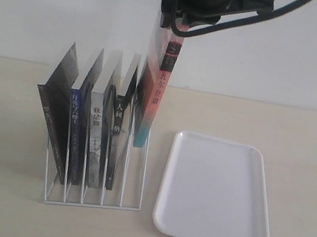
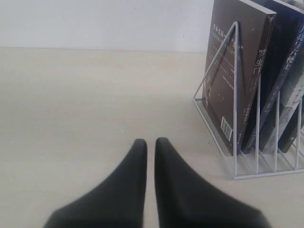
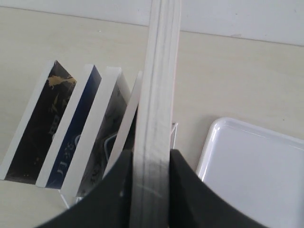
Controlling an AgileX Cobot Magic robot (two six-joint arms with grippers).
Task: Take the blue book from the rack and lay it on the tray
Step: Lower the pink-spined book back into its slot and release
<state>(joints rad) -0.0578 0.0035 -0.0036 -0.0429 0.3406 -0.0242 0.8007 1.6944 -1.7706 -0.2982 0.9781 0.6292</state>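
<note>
Left wrist view: I am seeing the left pincer [image 2: 150, 147] hovering low over the bare desk [image 2: 71, 95], its two dark fingers pressed almost together and pinching nothing. The rack [image 2: 236, 142] is standing just off to its side.

On the exterior view, the rack is holding four books leaning in its slots. The leftmost is a black-spined book [image 1: 54, 118]. The blue book [image 1: 76, 134] is sitting in the second slot from the left, tilted like its neighbours, and nothing is gripping it. A pale grey book [image 1: 94, 144] and another dark book [image 1: 117, 126] are filling the next two slots.

Over the rightmost slot, the right pincer [image 3: 151, 161] is reaching down from above and pinching the top edge of the book with the pink-and-teal spine [image 1: 151, 92]. That book is hanging nearly upright, its lower end raised off the rack's floor.

To the right, the tray [image 1: 213, 189] is lying flat on the desk, near the rack but not touching it.
</note>
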